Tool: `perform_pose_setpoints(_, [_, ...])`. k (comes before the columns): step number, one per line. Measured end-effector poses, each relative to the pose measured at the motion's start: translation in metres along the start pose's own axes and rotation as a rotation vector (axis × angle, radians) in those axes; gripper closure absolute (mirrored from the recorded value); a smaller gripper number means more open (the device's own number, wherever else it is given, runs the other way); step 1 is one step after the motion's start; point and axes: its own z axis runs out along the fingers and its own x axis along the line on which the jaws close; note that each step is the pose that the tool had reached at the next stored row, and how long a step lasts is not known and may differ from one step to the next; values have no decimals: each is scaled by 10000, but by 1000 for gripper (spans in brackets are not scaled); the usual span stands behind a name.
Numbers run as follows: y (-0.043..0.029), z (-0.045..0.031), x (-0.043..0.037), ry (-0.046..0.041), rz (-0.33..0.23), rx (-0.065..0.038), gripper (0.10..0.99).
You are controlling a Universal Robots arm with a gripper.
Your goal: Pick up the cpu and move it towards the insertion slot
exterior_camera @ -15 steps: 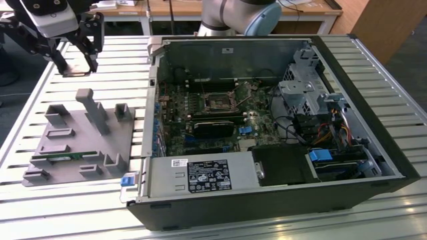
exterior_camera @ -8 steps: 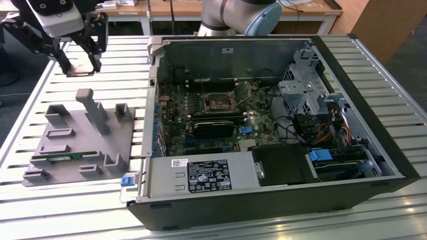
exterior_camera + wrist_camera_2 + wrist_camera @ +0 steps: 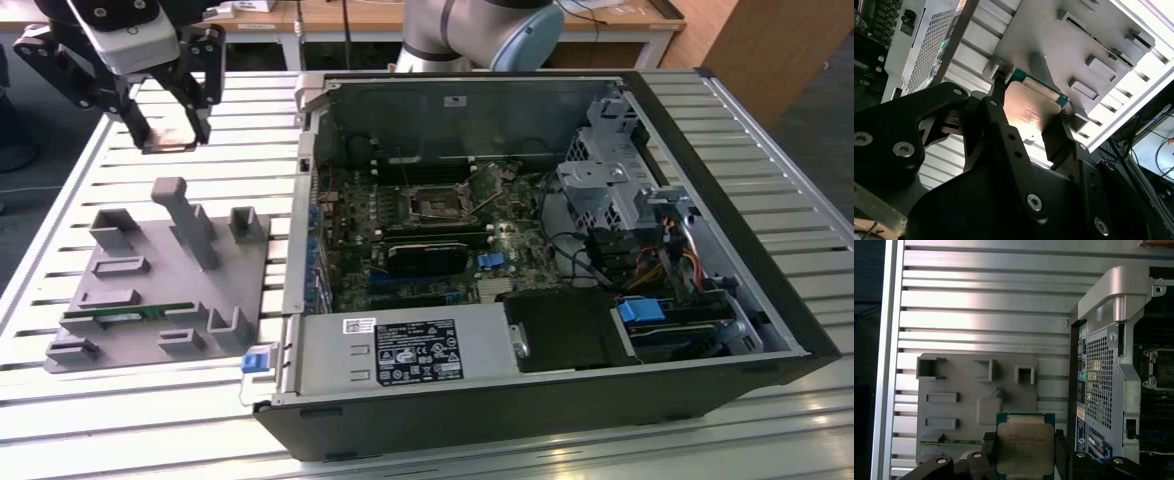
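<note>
The cpu (image 3: 171, 132) is a flat square chip with a silvery top and a green rim. It hangs in the air over the slatted table, at the exterior view's upper left. My gripper (image 3: 170, 141) is shut on it, one black finger on each side. Both wrist views show the cpu (image 3: 1025, 446) (image 3: 1030, 106) clamped between the fingers (image 3: 1061, 452), above the grey holder block (image 3: 954, 385). The insertion slot (image 3: 441, 204), a square socket with a silver frame, lies on the motherboard inside the open computer case, to the exterior view's right of the gripper.
The grey holder block (image 3: 147, 285) has upright posts and carries a green memory stick (image 3: 127, 315). The open computer case (image 3: 787, 210) has raised walls around the motherboard, a drive cage and cables on its right. The robot arm's base (image 3: 467, 35) stands behind the case.
</note>
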Motion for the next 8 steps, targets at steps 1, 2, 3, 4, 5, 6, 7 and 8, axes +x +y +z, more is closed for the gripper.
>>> perform_pose_setpoints(1, [0, 0, -9, 0, -1, 0, 541])
perform_pose_setpoints(2, [-1, 0, -18, 0, -1, 0, 541])
perform_pose_setpoints(3, [-1, 0, -28, -1, 0, -1, 541])
perform_pose_setpoints(4, [-1, 0, -37, -1, -1, 0, 541])
perform_pose_setpoints(5, [-1, 0, -46, 0, -1, 0, 541])
perform_pose_setpoints(6, [-2, 0, -55, 0, -1, 0, 541])
perform_pose_setpoints(7, [-2, 0, -64, -1, -1, -1, 541])
perform_pose_setpoints(8, [-2, 0, -74, -1, 0, -1, 541])
